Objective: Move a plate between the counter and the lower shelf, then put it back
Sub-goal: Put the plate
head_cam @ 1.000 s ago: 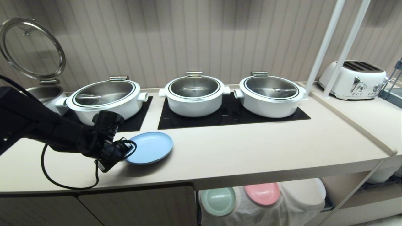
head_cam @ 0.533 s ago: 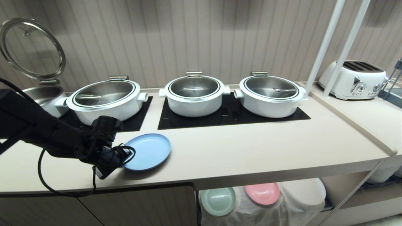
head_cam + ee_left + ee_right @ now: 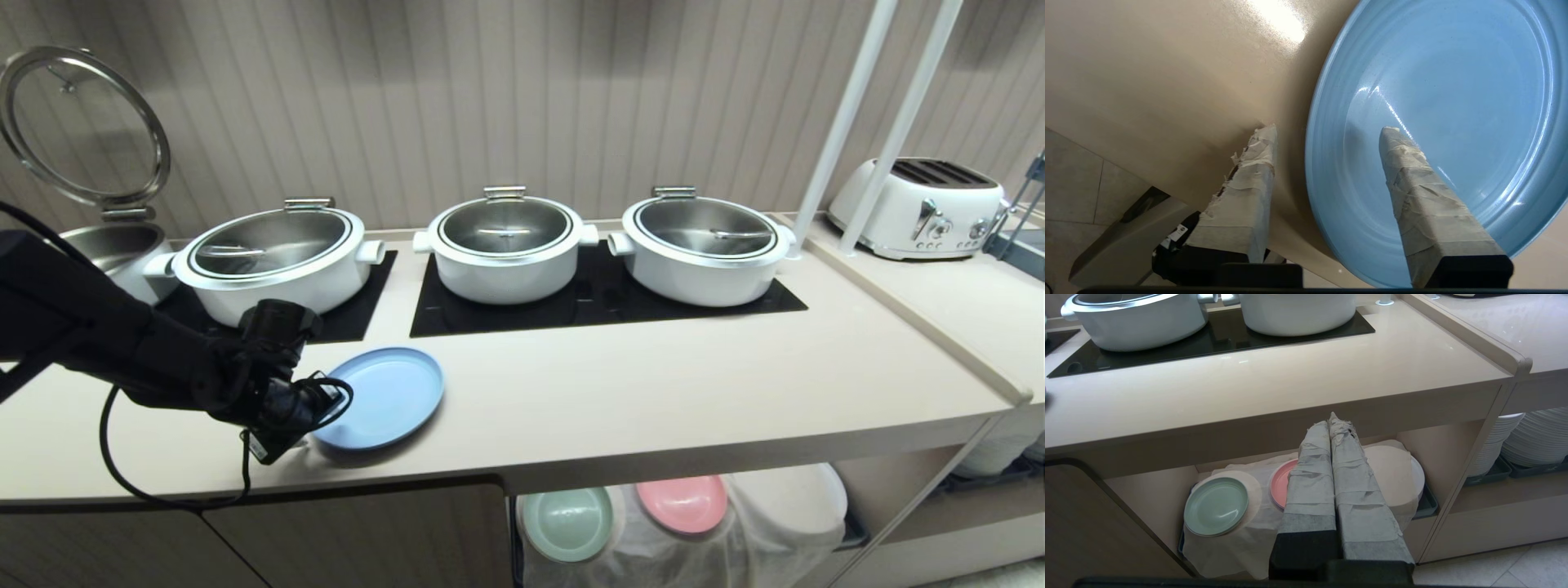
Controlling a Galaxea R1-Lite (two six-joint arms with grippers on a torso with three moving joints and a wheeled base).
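The light blue plate (image 3: pixel 384 396) lies on the beige counter (image 3: pixel 653 384), near its front edge and left of centre. My left gripper (image 3: pixel 314 412) is at the plate's left rim and stands open. In the left wrist view one taped finger (image 3: pixel 1421 192) hangs over the plate (image 3: pixel 1453 102) and the other finger (image 3: pixel 1249 179) over bare counter, with the rim between them and a gap on each side. My right gripper (image 3: pixel 1333 418) is shut and empty, in front of the lower shelf (image 3: pixel 1139 486) with its white cloth (image 3: pixel 1241 543).
Three lidded white pots (image 3: pixel 506 245) stand on black cooktop panels (image 3: pixel 604 306) behind the plate; a pot with a raised lid (image 3: pixel 82 122) is far left. A toaster (image 3: pixel 918 204) and two white poles (image 3: pixel 849 114) stand right. Mint (image 3: pixel 1215 505) and pink (image 3: pixel 1280 486) plates rest on the cloth.
My left gripper has opened and let go of the plate's rim. The plate, held slightly raised and tilted before, has come down and a little leftward onto the counter.
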